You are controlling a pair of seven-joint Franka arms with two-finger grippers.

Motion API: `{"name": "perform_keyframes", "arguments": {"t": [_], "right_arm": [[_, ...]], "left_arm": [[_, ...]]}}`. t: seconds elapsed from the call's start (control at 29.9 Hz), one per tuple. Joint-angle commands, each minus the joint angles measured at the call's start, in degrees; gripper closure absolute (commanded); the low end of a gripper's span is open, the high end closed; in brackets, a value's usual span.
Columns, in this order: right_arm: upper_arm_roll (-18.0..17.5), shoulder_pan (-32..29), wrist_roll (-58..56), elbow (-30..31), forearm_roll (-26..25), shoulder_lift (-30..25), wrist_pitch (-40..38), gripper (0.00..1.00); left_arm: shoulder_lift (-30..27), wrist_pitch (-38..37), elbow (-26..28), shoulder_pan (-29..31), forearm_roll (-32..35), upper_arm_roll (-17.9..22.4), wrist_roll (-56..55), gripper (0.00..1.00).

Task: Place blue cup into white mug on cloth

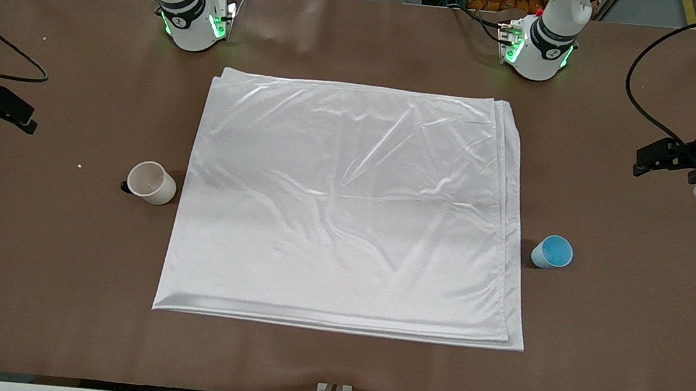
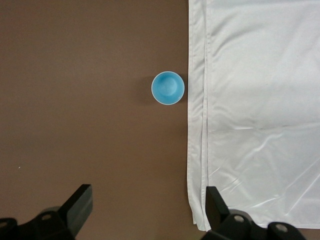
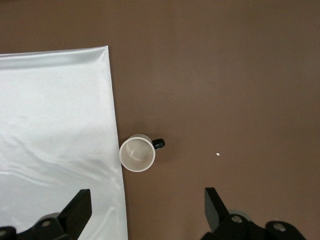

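The blue cup [image 1: 552,251] stands upright on the bare table, just off the cloth's edge at the left arm's end; it also shows in the left wrist view [image 2: 168,88]. The white mug [image 1: 151,182] with its black handle stands upright on the table beside the cloth's edge at the right arm's end, and shows in the right wrist view [image 3: 137,152]. The cloth [image 1: 347,208] lies flat in the table's middle. My left gripper [image 2: 148,200] is open and empty, high over the table near the cup. My right gripper [image 3: 146,200] is open and empty, high near the mug.
The brown table [image 1: 629,325] extends on all sides of the cloth. A small white crumb [image 1: 79,166] lies near the mug. The arm bases [image 1: 195,21] stand along the table's robot-side edge. Cables run near both table ends.
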State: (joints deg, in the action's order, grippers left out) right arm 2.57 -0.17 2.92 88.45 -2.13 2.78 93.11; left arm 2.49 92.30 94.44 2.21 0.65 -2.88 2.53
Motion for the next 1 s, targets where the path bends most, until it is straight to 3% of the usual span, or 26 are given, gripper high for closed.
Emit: {"name": "perform_keyframes", "arguments": {"t": [0.0, 0.27, 0.6, 0.97], "right_arm": [[-0.2, -0.4, 0.4, 1.2, 0.2, 0.2, 1.0, 0.00], [-0.2, -1.4, -0.9, 5.4, 0.1, 0.2, 6.0, 0.00], [-0.2, -1.4, -10.9, 12.0, 0.1, 0.2, 12.2, 0.00], [-0.2, -1.8, -30.8, 19.3, 0.1, 0.7, 20.9, 0.00]], "left_arm": [[4.7, 0.9, -1.6, 0.2, 1.2, -0.2, 1.3, 0.00], [10.9, 3.8, -1.6, 0.2, 1.2, -0.2, 1.3, 0.00], [18.1, 8.7, -1.6, 1.3, 2.1, -0.1, 1.4, 0.00], [26.0, 14.6, -2.2, 1.1, 2.1, 0.0, 1.4, 0.00]]}}
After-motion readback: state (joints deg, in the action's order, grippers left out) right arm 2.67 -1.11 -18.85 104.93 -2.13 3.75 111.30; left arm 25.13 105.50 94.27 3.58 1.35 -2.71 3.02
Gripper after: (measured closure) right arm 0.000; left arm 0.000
